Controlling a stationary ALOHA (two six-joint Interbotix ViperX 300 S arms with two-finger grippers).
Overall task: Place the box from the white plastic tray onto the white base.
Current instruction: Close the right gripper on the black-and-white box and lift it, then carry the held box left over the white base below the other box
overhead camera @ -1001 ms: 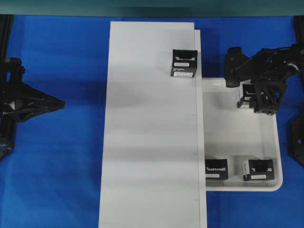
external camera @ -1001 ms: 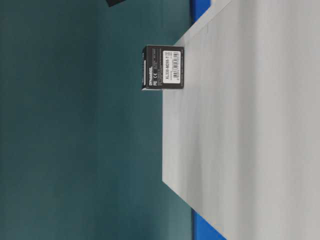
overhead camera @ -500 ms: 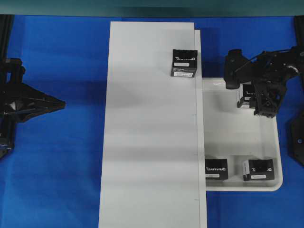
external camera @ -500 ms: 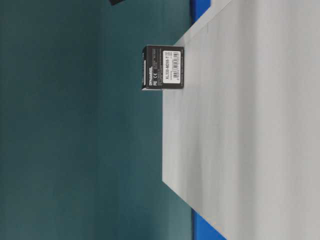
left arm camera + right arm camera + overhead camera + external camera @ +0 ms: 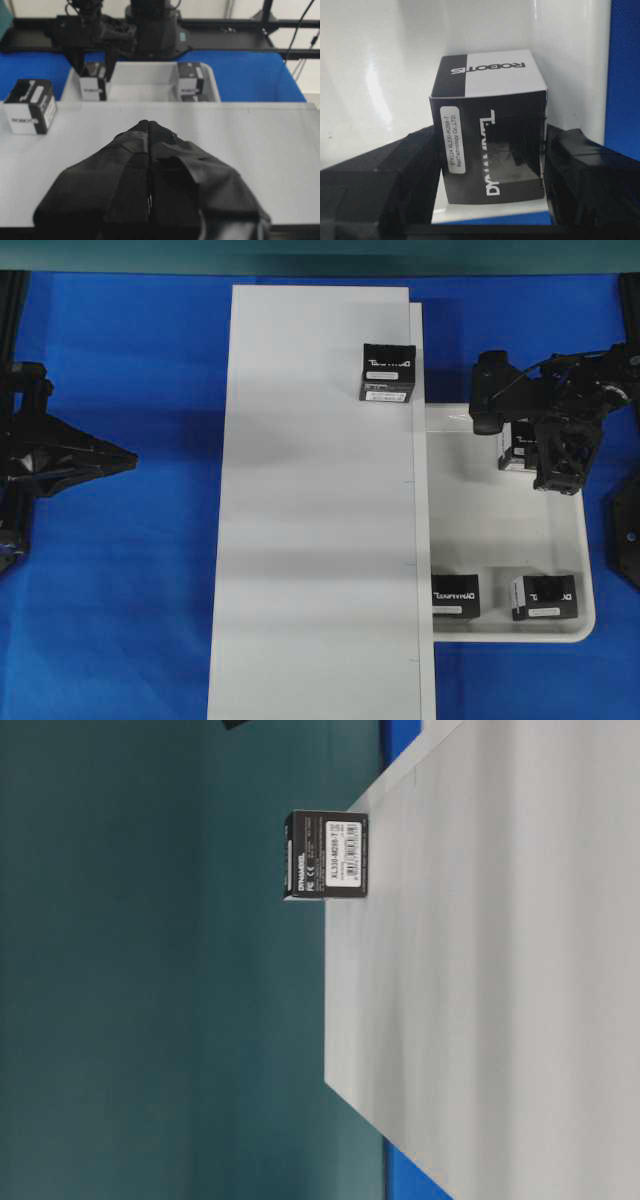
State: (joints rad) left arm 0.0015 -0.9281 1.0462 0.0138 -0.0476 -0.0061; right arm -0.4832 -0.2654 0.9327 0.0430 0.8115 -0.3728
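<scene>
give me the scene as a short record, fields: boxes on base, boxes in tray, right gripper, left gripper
boxes on base: one box near the far right edge of the white base
boxes in tray: three; gripped box at the far end of the tray, two at the near end
right gripper: right gripper straddles the gripped box, fingers against both its sides, box not yet lifted clear
left gripper: left gripper shut, empty, parked left of the base
</scene>
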